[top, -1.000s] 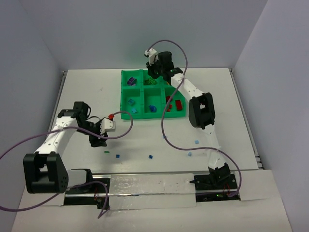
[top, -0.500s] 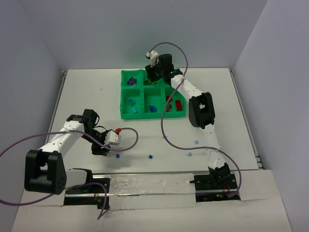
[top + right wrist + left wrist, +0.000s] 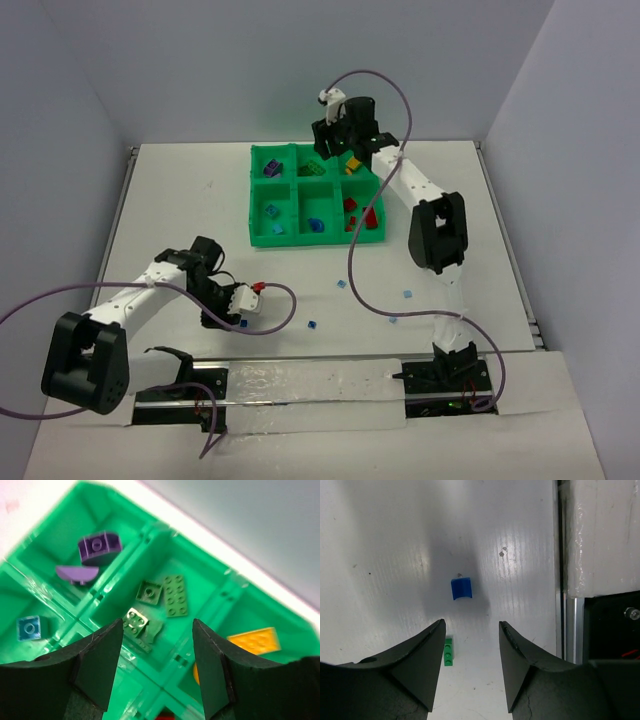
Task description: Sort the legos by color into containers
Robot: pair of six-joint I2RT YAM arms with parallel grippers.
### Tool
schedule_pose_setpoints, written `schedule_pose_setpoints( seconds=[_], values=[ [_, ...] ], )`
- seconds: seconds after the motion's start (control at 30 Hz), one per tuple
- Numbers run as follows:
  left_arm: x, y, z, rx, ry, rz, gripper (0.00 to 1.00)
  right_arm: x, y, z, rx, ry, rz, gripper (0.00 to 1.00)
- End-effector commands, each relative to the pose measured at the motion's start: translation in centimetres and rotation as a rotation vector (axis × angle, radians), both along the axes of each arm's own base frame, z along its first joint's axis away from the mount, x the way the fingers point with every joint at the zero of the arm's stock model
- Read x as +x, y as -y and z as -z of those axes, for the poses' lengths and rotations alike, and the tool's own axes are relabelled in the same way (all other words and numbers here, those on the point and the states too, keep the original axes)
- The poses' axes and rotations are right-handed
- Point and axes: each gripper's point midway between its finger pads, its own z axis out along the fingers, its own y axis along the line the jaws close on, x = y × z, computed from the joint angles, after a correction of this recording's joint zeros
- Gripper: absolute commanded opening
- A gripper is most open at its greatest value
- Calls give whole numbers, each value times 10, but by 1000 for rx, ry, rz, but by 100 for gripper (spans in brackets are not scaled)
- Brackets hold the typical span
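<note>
Legos (image 3: 313, 325) split between tray and table: green plates (image 3: 175, 595) in the middle compartment of the far row, purple pieces (image 3: 100, 547) in the far-left one, a yellow plate (image 3: 252, 641) in the far-right, red bricks (image 3: 368, 218) in the near-right. Green tray (image 3: 290, 243) set toward the far edge of the table (image 3: 180, 200). Right gripper (image 3: 157, 625) hanging over the green compartment, jaws apart and empty, rising away just after a drop by color. Left gripper (image 3: 471, 625) low near the table's near edge, jaws parted with nothing between, lined up on a blue brick (image 3: 461, 588) just ahead. Tiny green plate (image 3: 449, 651) just beside one finger, a likely nuisance on closing. Other blue strays (image 3: 407, 293) well apart, from the near middle to right of the middle.
</note>
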Motion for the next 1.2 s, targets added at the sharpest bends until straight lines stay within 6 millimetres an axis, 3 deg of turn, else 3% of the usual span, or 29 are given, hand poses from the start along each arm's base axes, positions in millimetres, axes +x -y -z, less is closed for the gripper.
schedule_pose_setpoints(
  seconds=[0.0,0.13,0.27,0.67,1.17],
  values=[
    [13,-4,4,36,63,-51,55,-1,26,-61,57,76,50,65],
    [19,-12,7,64,124,-51,54,-8,34,-67,63,73,52,66],
    [27,-18,8,106,131,-85,53,-15,37,-60,41,63,38,67],
    [41,-25,17,168,140,-80,52,-18,46,-56,37,44,33,67],
    [46,-37,37,234,178,-36,31,-19,66,-49,21,27,61,67]
  ],
)
